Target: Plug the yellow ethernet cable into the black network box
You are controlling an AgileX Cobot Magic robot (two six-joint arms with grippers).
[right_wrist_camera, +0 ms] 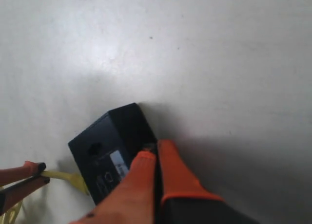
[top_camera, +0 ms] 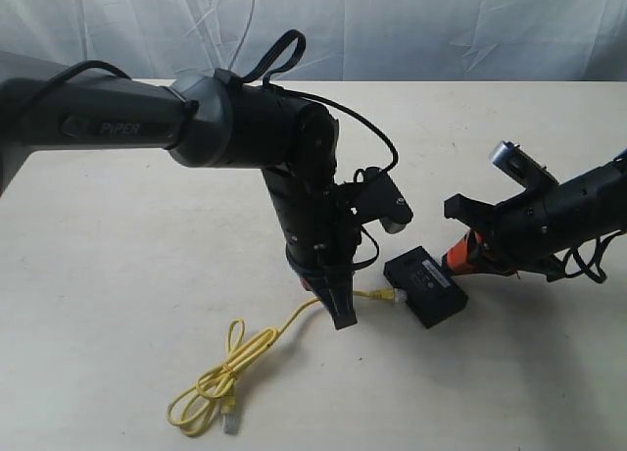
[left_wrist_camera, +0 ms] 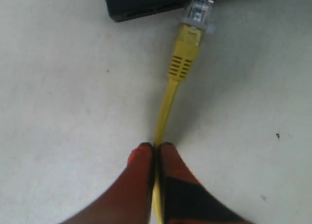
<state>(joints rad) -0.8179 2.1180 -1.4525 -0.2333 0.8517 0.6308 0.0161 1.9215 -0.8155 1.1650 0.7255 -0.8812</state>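
Note:
The yellow ethernet cable (top_camera: 257,345) lies looped on the table, its free plug (top_camera: 230,422) near the front edge. My left gripper (left_wrist_camera: 156,146) is shut on the cable (left_wrist_camera: 168,102) a short way behind the other clear plug (left_wrist_camera: 197,12). That plug's tip meets the port side of the black network box (left_wrist_camera: 146,2); how deep it sits I cannot tell. In the exterior view the left gripper (top_camera: 343,319) points down just left of the box (top_camera: 426,286). My right gripper (right_wrist_camera: 155,147) is shut, its tips against the box (right_wrist_camera: 105,146) on the side away from the cable (right_wrist_camera: 68,177).
The pale table (top_camera: 118,275) carries only the cable and the box. A white cloth backdrop (top_camera: 392,29) hangs behind the far edge. The left arm's body (top_camera: 245,127) reaches over the table's middle, and the right arm (top_camera: 568,211) comes in low from the right.

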